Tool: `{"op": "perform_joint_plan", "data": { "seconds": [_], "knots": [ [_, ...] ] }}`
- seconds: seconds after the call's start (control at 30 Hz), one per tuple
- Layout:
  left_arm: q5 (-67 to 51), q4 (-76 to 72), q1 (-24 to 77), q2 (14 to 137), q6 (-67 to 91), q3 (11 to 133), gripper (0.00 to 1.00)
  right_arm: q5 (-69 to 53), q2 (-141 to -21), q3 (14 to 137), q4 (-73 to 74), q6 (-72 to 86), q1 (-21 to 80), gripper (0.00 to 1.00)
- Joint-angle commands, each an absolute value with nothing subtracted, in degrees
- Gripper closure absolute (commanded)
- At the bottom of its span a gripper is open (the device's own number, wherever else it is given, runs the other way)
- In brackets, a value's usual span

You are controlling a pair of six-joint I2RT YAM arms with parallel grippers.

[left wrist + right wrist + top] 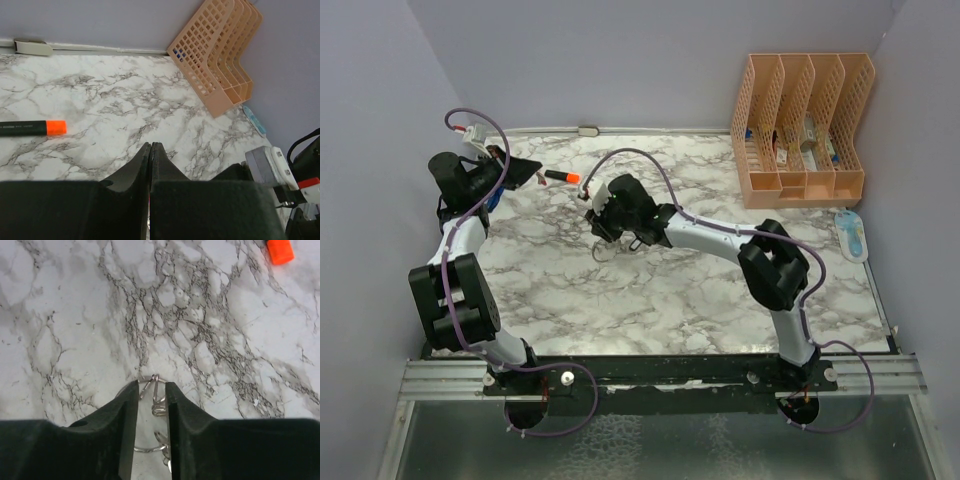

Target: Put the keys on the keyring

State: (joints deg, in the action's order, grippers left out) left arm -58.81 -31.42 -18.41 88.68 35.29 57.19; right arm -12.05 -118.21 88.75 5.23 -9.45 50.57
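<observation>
The keyring, a thin silver wire ring, lies on the marble with small silver keys bunched on it. My right gripper stands over it, jaws narrowly apart. The ring's top arc and the keys show through the gap, below the fingers. From above, the keyring shows just under the right gripper at mid-table. My left gripper is shut at the back left, its fingers pressed together. A thin red sliver shows in their seam; I cannot tell what it is. In the top view the left gripper points toward the marker.
An orange-capped black marker lies at the back, also seen as marker and its cap. A peach file organiser stands at the back right, with a light blue item beside it. Walls close in the table.
</observation>
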Motion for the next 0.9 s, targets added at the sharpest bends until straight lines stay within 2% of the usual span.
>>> {"op": "perform_joint_plan", "data": {
  "seconds": [0.0, 0.23, 0.47, 0.87],
  "knots": [
    [-60.9, -33.1, -19.0, 89.2, 35.6, 56.9, 1.0, -6.8, -120.0, 89.2, 9.7, -3.7, 50.4, 0.68],
    [-61.0, -33.2, -19.0, 89.1, 35.7, 56.9, 1.0, -6.6, -122.6, 91.9, 9.9, -3.8, 50.4, 0.67],
    [-61.1, -33.3, -19.0, 89.2, 35.8, 56.9, 1.0, -8.4, -127.7, 97.6, 14.0, -2.8, 50.3, 0.71],
    [-61.3, -33.7, -19.0, 89.3, 35.9, 56.4, 1.0, -11.1, -121.5, 82.9, 12.5, 0.3, 50.4, 0.74]
  ]
}}
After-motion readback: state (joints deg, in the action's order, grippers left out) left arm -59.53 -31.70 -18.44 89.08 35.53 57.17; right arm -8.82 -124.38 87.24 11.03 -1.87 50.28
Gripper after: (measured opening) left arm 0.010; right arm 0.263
